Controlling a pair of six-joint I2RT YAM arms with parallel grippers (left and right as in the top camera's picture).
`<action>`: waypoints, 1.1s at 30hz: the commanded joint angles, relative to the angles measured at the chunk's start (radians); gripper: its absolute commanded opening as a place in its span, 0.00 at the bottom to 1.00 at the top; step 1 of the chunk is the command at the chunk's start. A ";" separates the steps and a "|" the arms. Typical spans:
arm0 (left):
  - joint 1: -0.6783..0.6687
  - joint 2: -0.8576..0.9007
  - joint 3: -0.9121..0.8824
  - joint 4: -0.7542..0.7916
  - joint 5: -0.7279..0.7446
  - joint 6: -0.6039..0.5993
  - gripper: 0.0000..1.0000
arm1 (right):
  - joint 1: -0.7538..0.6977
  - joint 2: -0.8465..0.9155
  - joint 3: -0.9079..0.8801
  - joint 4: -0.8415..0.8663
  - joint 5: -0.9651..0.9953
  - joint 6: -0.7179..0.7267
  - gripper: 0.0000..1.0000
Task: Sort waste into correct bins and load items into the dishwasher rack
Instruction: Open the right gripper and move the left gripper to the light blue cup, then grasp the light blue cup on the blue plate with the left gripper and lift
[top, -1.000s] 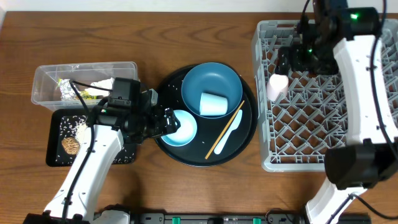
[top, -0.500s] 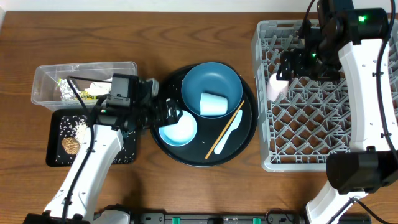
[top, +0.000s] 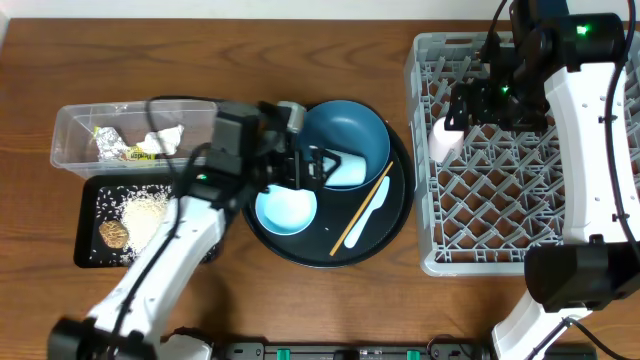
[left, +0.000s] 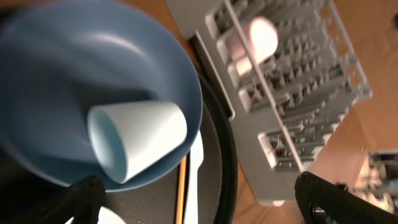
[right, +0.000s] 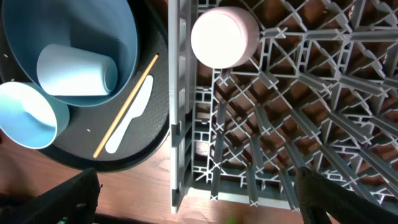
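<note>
Cup (top: 344, 167), light blue plastic, lies sideways in large dark blue dish (top: 345, 125) on round black tray (top: 401, 212); wooden chopstick (top: 358, 213) beside. Left gripper (top: 324, 166) over tray, spread wide, empty. Right gripper (top: 468, 100) right of tray, wide, empty.

The overhead camera looks straight down from high above the brown wooden table (top: 300, 60). The left wrist camera sits close and tilted over the large dark blue round dish (left: 56, 68), facing the square grey plastic lattice rack (left: 298, 93). The right wrist camera looks down from above that rack's left edge. All three views share the dish, the light blue plastic cup (left: 140, 140) lying in it, and the rack.
</note>
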 joint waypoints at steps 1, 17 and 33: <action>-0.020 0.077 0.007 0.012 -0.038 0.048 0.83 | -0.010 -0.009 0.014 -0.007 -0.011 -0.007 0.95; -0.020 0.251 0.007 0.080 -0.079 0.048 0.81 | -0.009 -0.009 0.014 -0.008 -0.011 -0.006 0.96; -0.097 0.282 0.007 0.151 -0.109 0.047 0.80 | -0.009 -0.009 0.014 -0.008 -0.011 -0.006 0.96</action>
